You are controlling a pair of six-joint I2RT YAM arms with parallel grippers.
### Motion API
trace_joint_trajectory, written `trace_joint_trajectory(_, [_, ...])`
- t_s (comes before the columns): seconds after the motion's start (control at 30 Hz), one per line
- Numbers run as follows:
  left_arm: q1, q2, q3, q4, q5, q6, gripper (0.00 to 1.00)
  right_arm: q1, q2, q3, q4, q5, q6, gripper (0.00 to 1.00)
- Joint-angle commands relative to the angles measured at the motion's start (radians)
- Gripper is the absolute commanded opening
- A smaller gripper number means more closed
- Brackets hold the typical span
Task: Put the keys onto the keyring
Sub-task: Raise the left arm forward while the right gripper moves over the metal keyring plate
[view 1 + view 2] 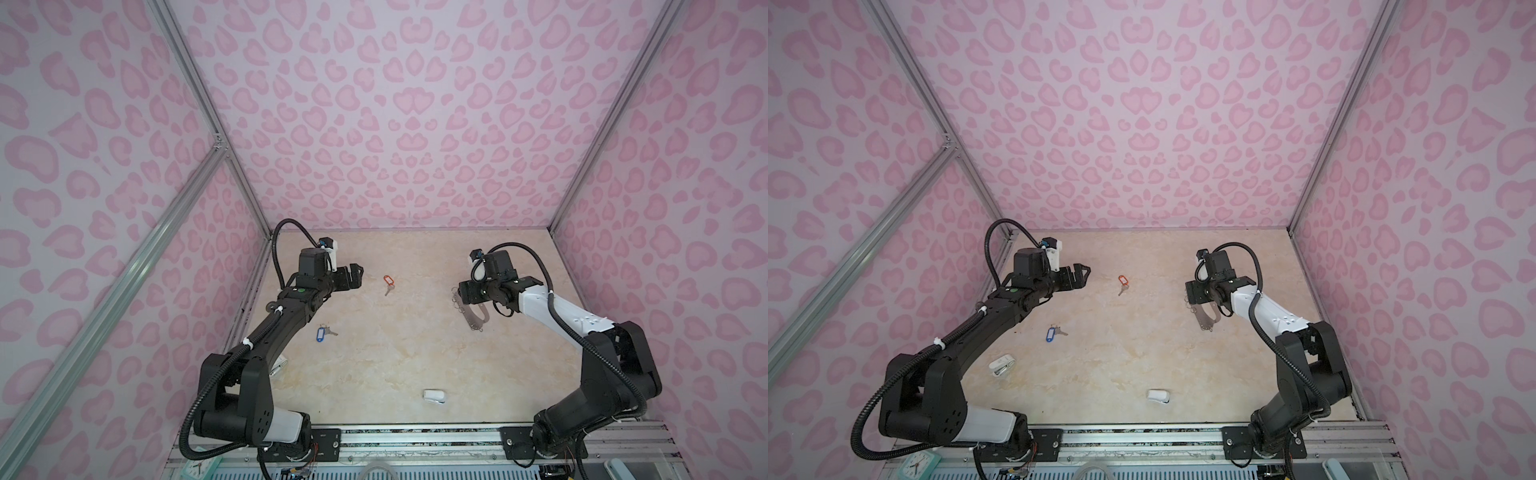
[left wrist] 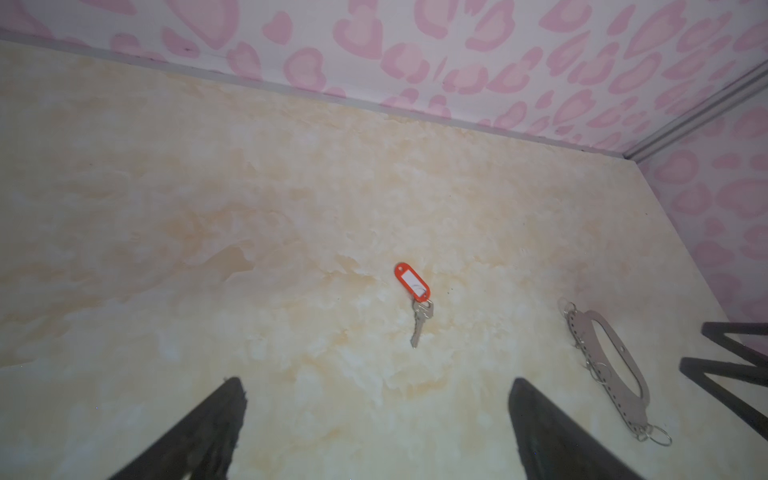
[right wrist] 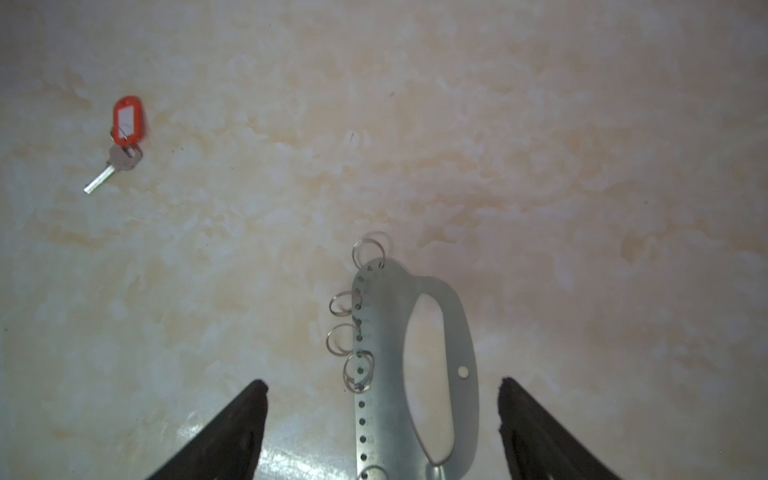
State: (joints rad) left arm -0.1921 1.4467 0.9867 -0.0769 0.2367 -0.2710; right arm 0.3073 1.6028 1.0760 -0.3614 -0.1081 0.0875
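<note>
Approaching the keyring (image 3: 382, 307): right gripper (image 3: 382, 383) poised over it with jaws spread, gripping nothing.

Item status: keyring flat on the table (image 1: 374, 365), right of centre, wire rings along the edge that faces the middle; neither finger touches the plate. Left gripper (image 2: 376, 380) likewise wide apart and empty, aimed at the orange-tagged key (image 2: 411, 282) in the far middle. Blue-tagged key (image 1: 320, 334) lies just beside the left forearm. No key is on a ring. Step judged: the first pickup. Next move likely calls for a descent and a pinch on the thin plate's edge or handle band, hard against a flat surface. Clearance: open table round the orange key; the right wall stands well apart from the keyring; a small white object (image 1: 434, 395) sits near the front edge, out of the way.
</note>
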Motion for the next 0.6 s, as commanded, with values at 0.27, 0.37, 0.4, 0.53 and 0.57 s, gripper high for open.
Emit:
trace_joint_trajectory(0.27, [-0.027, 0.121, 0.101, -0.054, 0.159, 0.058, 0.99, -0.019, 0.134, 0.079, -0.128, -0.076, 0.152, 0.90])
trace_joint_trajectory(0.37, [-0.030, 0.121, 0.112, -0.074, 0.170, 0.065, 0.98, -0.026, 0.150, 0.086, -0.121, -0.077, 0.175, 0.90])
trace_joint_trajectory(0.4, [-0.032, 0.118, 0.116, -0.083, 0.167, 0.071, 0.98, -0.029, 0.154, 0.088, -0.119, -0.073, 0.186, 0.90])
trace_joint_trajectory(0.53, [-0.031, 0.134, 0.144, -0.125, 0.158, 0.089, 0.98, -0.031, 0.165, 0.087, -0.094, -0.083, 0.209, 0.90])
trace_joint_trajectory(0.57, [-0.032, 0.140, 0.155, -0.139, 0.158, 0.090, 0.98, -0.032, 0.171, 0.085, -0.090, -0.081, 0.213, 0.90])
